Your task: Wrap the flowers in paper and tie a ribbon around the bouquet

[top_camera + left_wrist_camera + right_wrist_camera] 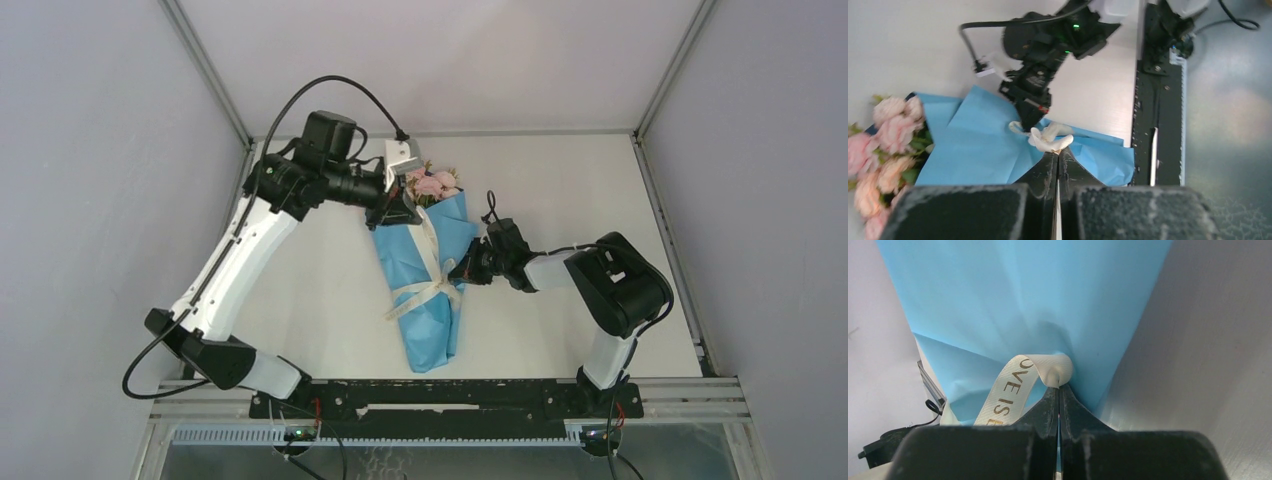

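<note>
White bench [330,300] bears the bouquet [425,335]; I see right end effector [1059,386] clamped on its ribbon [1013,382], left end effector [1058,152] apparently too.

**Surface check: mostly matt**

From my seat the paper [1023,300] reads as thin, matt light blue, smooth with soft creases. The ribbon [1013,385] is cream woven cloth with fine ribbing, a slight sheen and gold printed letters. The flowers [888,130] look like matt cloth petals. The finger pads [963,455] are black, coarse, gritty and dusted pale. I see the arm shells [240,260] as glossy white plastic. The table [320,290] is matt white, with faint grain in my left wrist view. The front rail [480,395] looks like black metal.
</note>
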`<state>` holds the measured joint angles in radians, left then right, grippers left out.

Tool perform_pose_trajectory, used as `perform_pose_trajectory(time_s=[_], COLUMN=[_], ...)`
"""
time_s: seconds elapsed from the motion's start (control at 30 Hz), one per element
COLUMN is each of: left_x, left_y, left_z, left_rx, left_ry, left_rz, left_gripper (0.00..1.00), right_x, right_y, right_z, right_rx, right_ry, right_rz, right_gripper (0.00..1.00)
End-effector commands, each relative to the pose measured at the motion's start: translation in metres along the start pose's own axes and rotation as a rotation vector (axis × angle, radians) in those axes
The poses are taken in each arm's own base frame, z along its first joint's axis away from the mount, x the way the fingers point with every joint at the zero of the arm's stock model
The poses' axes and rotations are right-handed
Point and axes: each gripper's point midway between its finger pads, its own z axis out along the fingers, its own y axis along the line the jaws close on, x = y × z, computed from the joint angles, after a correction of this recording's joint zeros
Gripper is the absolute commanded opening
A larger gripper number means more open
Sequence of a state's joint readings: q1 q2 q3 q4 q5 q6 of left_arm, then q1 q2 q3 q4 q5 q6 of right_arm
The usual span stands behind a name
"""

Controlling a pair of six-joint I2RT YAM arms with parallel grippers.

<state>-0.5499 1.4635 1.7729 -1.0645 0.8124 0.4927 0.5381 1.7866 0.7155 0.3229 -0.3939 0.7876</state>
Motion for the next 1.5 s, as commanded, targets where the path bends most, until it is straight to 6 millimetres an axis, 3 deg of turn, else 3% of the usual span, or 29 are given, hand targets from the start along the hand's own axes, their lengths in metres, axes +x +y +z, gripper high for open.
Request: perform_pose_trajectory(time_s=[0.0, 0.07, 0.13, 0.23, 0.3, 0.47, 0.73, 0.83, 0.87, 0.97, 1.1, 1.2, 1.3, 1.37, 1.47], left_x=[-0.028, -0.008, 0.028, 0.088, 0.124, 0.193, 0.275, 0.281, 0.276, 0.25, 0.217, 0.202, 0.196, 0.195, 0.194], left_y=[0.033, 0.077, 0.112, 0.138, 0.145, 0.143, 0.068, 0.036, 0.034, 0.053, 0.069, 0.06, 0.053, 0.051, 0.04], left_z=[-0.036, -0.052, -0.068, -0.087, -0.098, -0.127, -0.127, -0.111, -0.107, -0.094, -0.058, -0.031, -0.024, -0.023, -0.02], left_rx=[-0.234, -0.473, -0.676, -0.863, -0.933, -1.025, -0.669, -0.446, -0.426, -0.473, -0.404, -0.232, -0.16, -0.164, -0.135], left_ry=[-0.085, -0.02, 0.104, 0.334, 0.484, 0.82, 1.193, 1.166, 1.139, 1.035, 0.873, 0.772, 0.742, 0.729, 0.69], left_rz=[-0.034, -0.089, -0.101, -0.071, -0.05, -0.008, -0.179, -0.215, -0.208, -0.138, -0.041, 0.005, 0.06, 0.11, 0.214], left_gripper=[0.0, 0.0, 0.0, 0.0, 0.0, 0.0, 0.04, 0.31, 0.41, 0.56, 0.63, 0.67, 0.78, 0.78, 0.71], right_x=[-0.01, -0.009, -0.008, -0.007, -0.007, -0.005, -0.01, -0.011, -0.011, -0.009, -0.007, -0.007, -0.007, -0.008, -0.007], right_y=[0.008, 0.007, 0.007, 0.007, 0.009, 0.014, 0.036, 0.04, 0.04, 0.041, 0.043, 0.045, 0.045, 0.046, 0.048], right_z=[0.002, 0.002, 0.002, 0.001, 0.0, -0.002, -0.007, -0.01, -0.011, -0.012, -0.014, -0.017, -0.02, -0.021, -0.022], right_rx=[-0.024, -0.02, -0.02, -0.021, -0.026, -0.029, -0.038, -0.031, -0.027, -0.021, -0.021, -0.021, -0.019, -0.016, -0.025], right_ry=[-0.022, -0.018, -0.013, -0.009, -0.007, 0.012, 0.008, 0.007, 0.008, 0.015, 0.018, 0.016, 0.015, 0.012, 0.014], right_rz=[-0.032, -0.032, -0.033, -0.038, -0.043, -0.059, -0.12, -0.139, -0.147, -0.163, -0.168, -0.176, -0.183, -0.19, -0.195], right_gripper=[0.0, 0.0, 0.0, 0.0, 0.0, 0.0, 0.0, 0.0, 0.0, 0.0, 0.0, 0.0, 0.0, 0.0, 0.0])
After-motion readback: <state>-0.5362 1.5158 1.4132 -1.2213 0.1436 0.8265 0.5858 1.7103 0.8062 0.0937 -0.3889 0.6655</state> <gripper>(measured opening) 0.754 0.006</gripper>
